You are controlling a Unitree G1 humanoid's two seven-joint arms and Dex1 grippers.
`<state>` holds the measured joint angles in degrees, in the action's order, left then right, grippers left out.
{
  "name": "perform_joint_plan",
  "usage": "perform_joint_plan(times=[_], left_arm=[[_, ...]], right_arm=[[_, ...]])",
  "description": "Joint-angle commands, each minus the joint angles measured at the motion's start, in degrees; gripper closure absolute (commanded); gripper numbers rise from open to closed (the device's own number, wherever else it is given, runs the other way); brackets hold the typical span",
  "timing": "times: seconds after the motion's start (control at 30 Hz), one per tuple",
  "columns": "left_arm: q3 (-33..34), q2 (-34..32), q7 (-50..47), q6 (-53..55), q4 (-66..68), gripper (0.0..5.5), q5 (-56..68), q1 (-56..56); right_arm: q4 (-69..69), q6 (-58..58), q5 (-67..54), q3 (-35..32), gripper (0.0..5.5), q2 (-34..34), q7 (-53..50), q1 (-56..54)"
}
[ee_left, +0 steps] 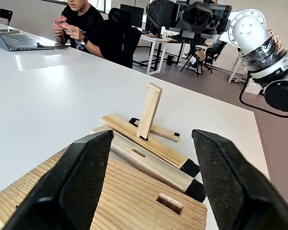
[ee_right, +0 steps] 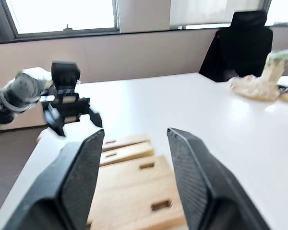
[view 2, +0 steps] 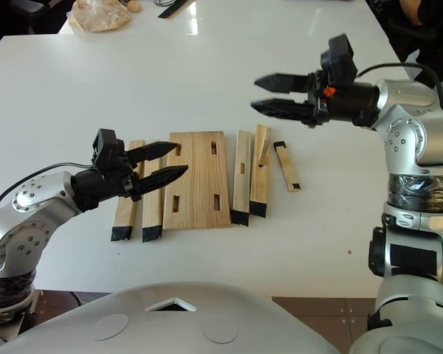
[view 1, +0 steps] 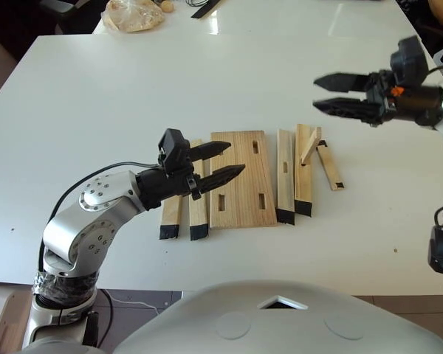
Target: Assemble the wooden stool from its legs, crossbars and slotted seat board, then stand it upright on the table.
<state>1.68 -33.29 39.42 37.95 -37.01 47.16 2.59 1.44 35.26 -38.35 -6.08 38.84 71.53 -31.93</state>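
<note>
The slotted seat board (view 1: 242, 179) lies flat mid-table. Two legs (view 1: 184, 210) with black tips lie along its left side, two more legs (view 1: 294, 175) on its right. A short crossbar (view 1: 309, 144) stands tilted in a slot of the far right leg, and another crossbar (view 1: 330, 166) lies flat beyond it. My left gripper (view 1: 226, 160) hovers open well above the left legs and the board's left edge. My right gripper (view 1: 326, 94) is open and held high over the table, behind and right of the parts. In the left wrist view, the tilted crossbar (ee_left: 148, 111) rises beyond the board.
A crumpled bag (view 1: 135, 14) and dark items sit at the table's far edge. White table (view 1: 96, 110) surface spreads bare to the left and behind the parts. A person sits at a laptop (ee_left: 19, 39) on the far side.
</note>
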Motion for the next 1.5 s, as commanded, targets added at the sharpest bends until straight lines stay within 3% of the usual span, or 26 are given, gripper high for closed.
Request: perform_joint_plan(times=[0.03,0.27,0.53,0.67,0.87,0.97,1.3,1.4,1.5], left_arm=[[-0.6,-0.3,0.2,0.1,0.7,2.46,-0.4,-1.7],[-0.6,-0.6,0.8,0.1,1.4,2.46,-0.6,-2.1],[-0.5,-0.9,1.4,-0.2,2.3,2.46,-0.9,-2.3],[-0.4,-1.0,1.6,-0.4,2.7,2.46,-1.0,-2.5],[-0.7,-1.1,2.8,-0.5,4.1,2.46,-1.5,-3.4],[-0.6,-1.4,3.7,-0.5,5.0,2.46,-1.8,-4.0],[-0.1,-0.9,3.1,-1.3,4.7,2.46,-2.2,-2.9],[-0.1,-0.6,2.8,-1.7,4.7,2.46,-2.5,-2.5],[0.1,-0.2,2.4,-1.9,4.4,2.46,-2.7,-2.0]], right_arm=[[2.0,-0.8,0.8,1.4,3.1,-4.6,-6.1,-1.6],[6.1,0.4,-1.4,2.6,3.1,-7.5,-9.2,-5.0],[1.4,-2.9,0.5,2.4,3.1,-7.3,-9.2,-6.8],[-1.0,-5.6,3.6,5.0,3.1,-6.1,-6.6,-2.9],[-13.4,-20.0,17.1,14.3,3.1,-7.2,-3.9,9.5],[-13.7,-21.7,16.4,13.7,3.1,-8.5,-4.9,10.1],[4.4,-2.9,-6.7,-2.4,3.1,-6.8,-11.8,0.7],[12.2,1.6,-9.4,-0.6,3.1,-3.1,-8.9,6.8],[15.2,-1.1,-3.3,5.6,3.1,2.1,-2.7,16.0]])
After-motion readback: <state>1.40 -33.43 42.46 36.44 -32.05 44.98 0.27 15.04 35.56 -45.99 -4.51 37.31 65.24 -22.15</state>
